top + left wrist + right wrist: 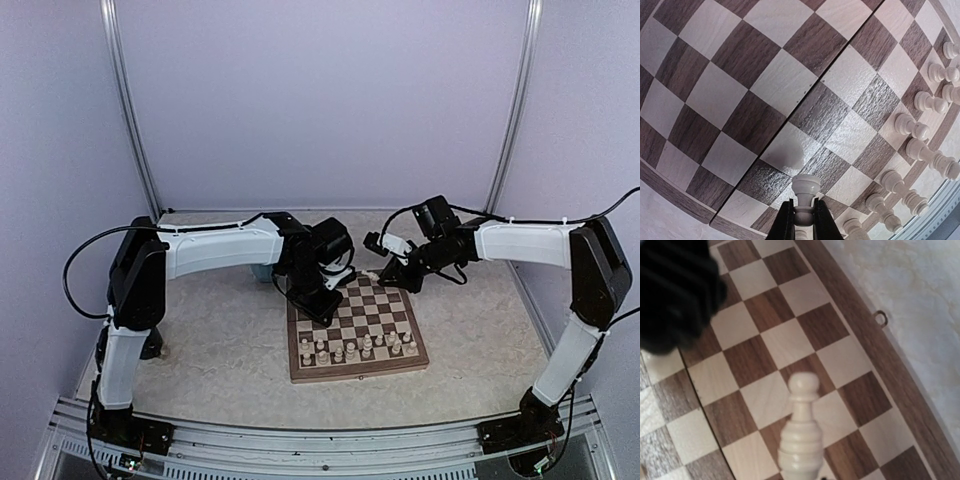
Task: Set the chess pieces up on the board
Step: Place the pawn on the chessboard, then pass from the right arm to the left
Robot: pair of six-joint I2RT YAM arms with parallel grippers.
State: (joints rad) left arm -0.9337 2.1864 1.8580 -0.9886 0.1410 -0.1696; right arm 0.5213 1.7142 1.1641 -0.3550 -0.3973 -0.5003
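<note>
Overhead, both arms hang above the board's (pixel 350 376) far half. The left gripper (pixel 804 206) clamps a cream chess piece (pixel 805 186), the right gripper (pixel 391 274) pinches a pawn (pixel 801 435), and other pieces (pixel 356 348) line the near rows.

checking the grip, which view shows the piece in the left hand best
Left wrist: the piece sits close and sharp in the left hand. Top external shows only the hand, the piece too small to tell. Right wrist shows another piece.
</note>
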